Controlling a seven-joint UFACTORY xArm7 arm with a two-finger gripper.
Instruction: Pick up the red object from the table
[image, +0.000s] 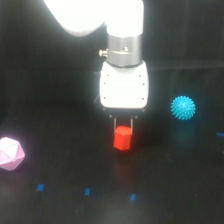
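Note:
The red object (122, 138) is a small bright red-orange prism standing upright near the middle of the black table (65, 150). My gripper (123, 124) hangs straight down from the white wrist directly above it. Its two thin dark fingers (115, 122) reach down to the block's top edge, one on each side, pressed against its sides. The gap between them matches the block's width, so the gripper is shut on the red object. I cannot tell whether the block rests on the table or hangs just above it.
A cyan spiky ball (183, 107) lies to the exterior view's right of the gripper. A pink faceted polyhedron (10, 153) sits at the left edge. Small blue marks (87, 191) dot the table in front.

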